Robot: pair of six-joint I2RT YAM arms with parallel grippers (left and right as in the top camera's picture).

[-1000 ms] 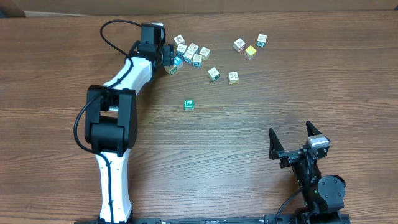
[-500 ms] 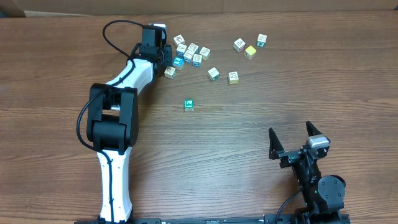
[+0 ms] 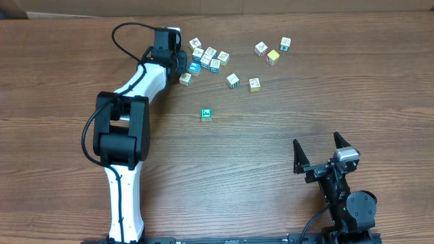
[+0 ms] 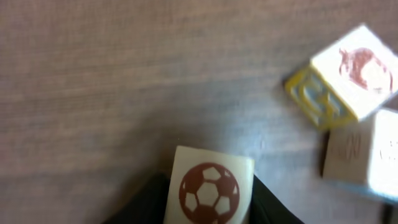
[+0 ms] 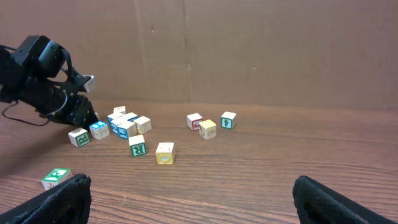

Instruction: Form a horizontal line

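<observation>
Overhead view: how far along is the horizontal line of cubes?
Done: nothing lined up; the cubes sit clustered and scattered. In hand: the left gripper grips the soccer-ball cube. Left: the whole row. The right gripper stands open.

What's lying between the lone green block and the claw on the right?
Nothing; the overhead view shows only bare wooden table between the green block and the right gripper.
</observation>
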